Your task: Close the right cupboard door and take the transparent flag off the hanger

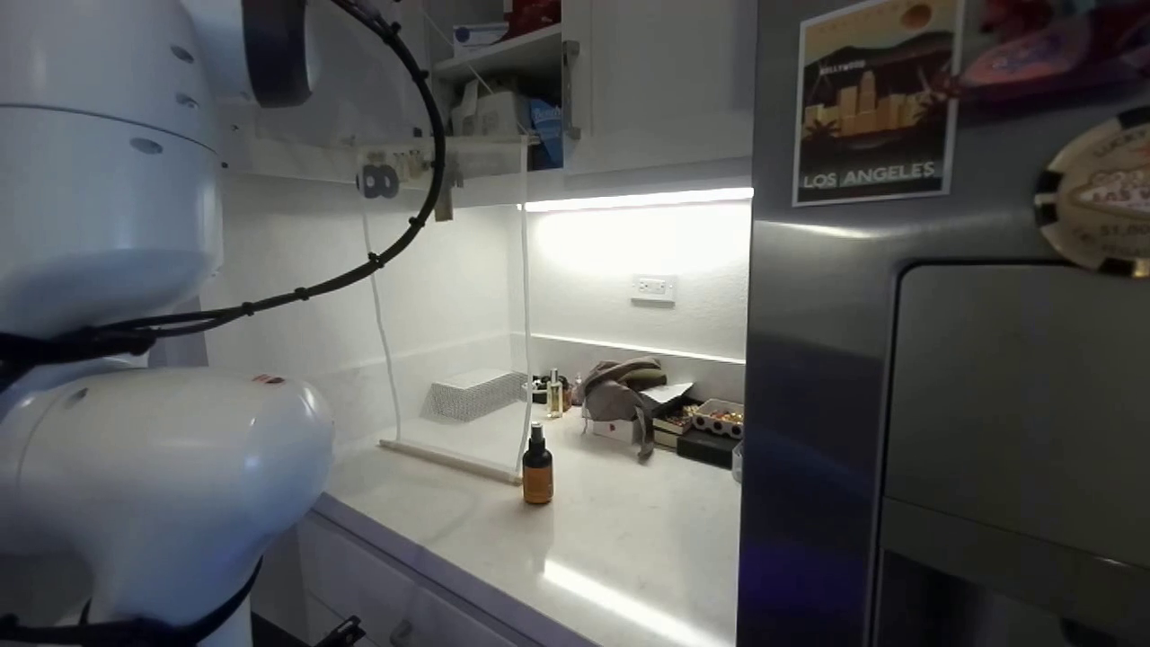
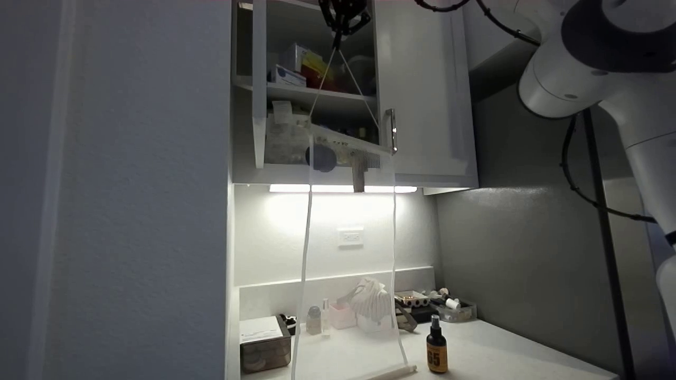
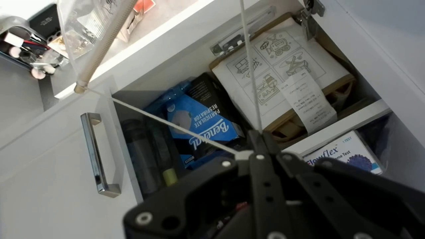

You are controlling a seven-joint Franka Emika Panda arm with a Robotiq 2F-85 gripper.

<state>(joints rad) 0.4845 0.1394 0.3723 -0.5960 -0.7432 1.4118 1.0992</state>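
Hand (image 3: 260,134) pinches cord (image 3: 172,124) of transparent flag (image 3: 77,39)

Two taut strands leave the grip, one reaching the visible end of the flag's tan rod (image 3: 104,46). As one faces the cupboard (image 3: 166,46), the right cupboard door (image 3: 49,186) with its metal handle (image 3: 93,154) flanks the opening; inside, left of a blue respirator box (image 3: 202,116), sits a paper bag (image 3: 275,59).

Both exterior views face counter (image 1: 647,530) and cupboard (image 2: 288,174); camera close to arm (image 1: 135,216) in an exterior view. Wrist view looks past gripper (image 3: 261,137) into cupboard, probably downward.
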